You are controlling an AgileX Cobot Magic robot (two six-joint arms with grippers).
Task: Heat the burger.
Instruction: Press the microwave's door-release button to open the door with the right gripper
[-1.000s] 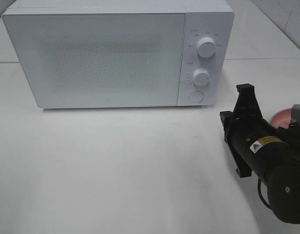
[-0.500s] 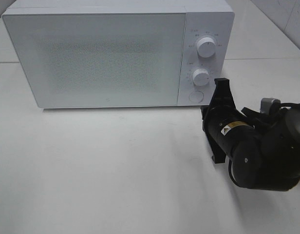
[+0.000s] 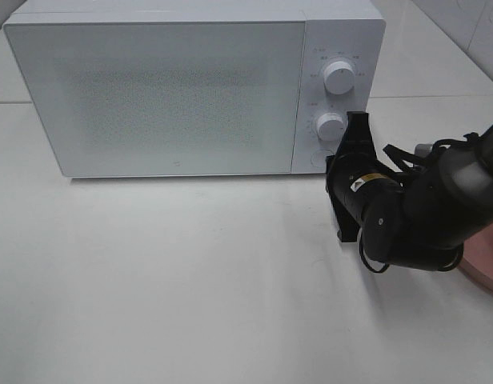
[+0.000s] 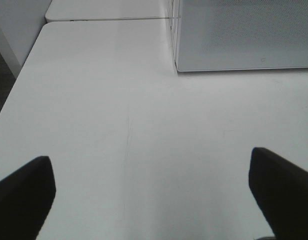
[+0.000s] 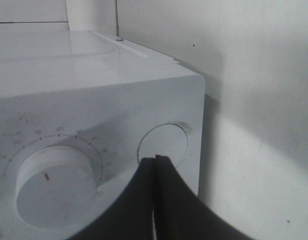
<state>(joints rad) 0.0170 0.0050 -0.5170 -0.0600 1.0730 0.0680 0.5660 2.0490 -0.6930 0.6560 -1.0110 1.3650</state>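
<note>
The right gripper [image 5: 155,160] has its two black fingers pressed flat together with nothing between them. Their joined tip lies against the edge of the round white push button [image 5: 163,145] at the bottom of the control panel of the white box-shaped microwave oven [image 3: 158,88]; the wrist view does not settle whether the tip actually touches it. Just beside that button on the microwave's panel sits the lower round white dial [image 5: 51,182] with a small red mark, and above it the upper round white dial [image 3: 339,77]. The microwave's speckled, frosted door [image 3: 166,96] is closed. The black right arm [image 3: 422,212] reaches in from the microwave's control-panel side and covers most of a round pink plate [image 3: 480,264], which lies well in front of and beyond that side of the microwave. The left gripper [image 4: 149,155] is spread wide and empty, hanging above the smooth white table [image 3: 190,280] in front of the microwave's door-side corner. The burger shows in none of the views, so its place cannot be told.
</note>
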